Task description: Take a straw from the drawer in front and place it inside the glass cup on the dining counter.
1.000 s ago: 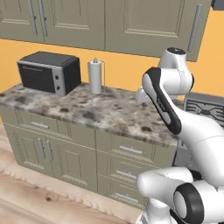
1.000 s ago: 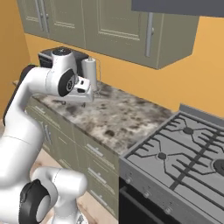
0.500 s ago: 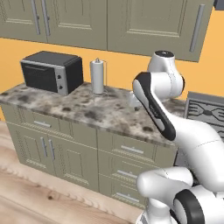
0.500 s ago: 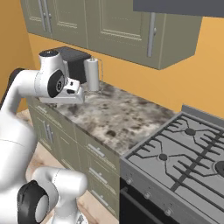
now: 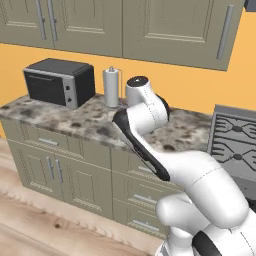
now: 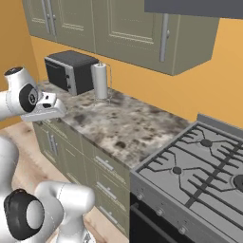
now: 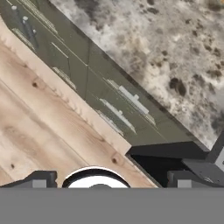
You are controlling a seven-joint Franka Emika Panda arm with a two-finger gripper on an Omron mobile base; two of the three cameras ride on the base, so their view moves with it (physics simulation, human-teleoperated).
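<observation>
Left base view: the white arm folds up in front of a stone countertop (image 5: 75, 120), elbow high, and it blocks the right end of the cabinet run. A black toaster oven (image 5: 60, 82) sits at the left end of the top, and a paper towel roll (image 5: 111, 86) stands upright just beside it against the orange wall. The wide drawer (image 5: 47, 141) is the shallow one right under the counter edge on the left, above a pair of cabinet doors (image 5: 50, 170), and it's fully shut with its silver bar handle flat across the front. To its right is a stack of narrower drawers (image 5: 142, 197), also shut and partly behind the arm. The upper cabinets (image 5: 150, 25) hang above and a gas stove (image 5: 235, 145) is off to the right.

Right base view: the hand reaches out over the near-left corner of the countertop (image 6: 128, 128), well apart from the toaster oven (image 6: 71, 71) and the paper towel roll (image 6: 99, 80). I can't make out the fingers here. The stove (image 6: 199, 166) takes up the lower right.

Hand view: it's rolled, so the countertop (image 7: 166, 48) lands top right and the wooden floor (image 7: 39, 118) bottom left. The gripper (image 7: 110, 180) has its two dark tips spread wide apart with nothing between them. It hangs out in front of the cabinets, touching nothing. The wide drawer (image 7: 61, 52) shows up as a closed front just below the counter edge, left of the narrower drawers (image 7: 127, 105)
</observation>
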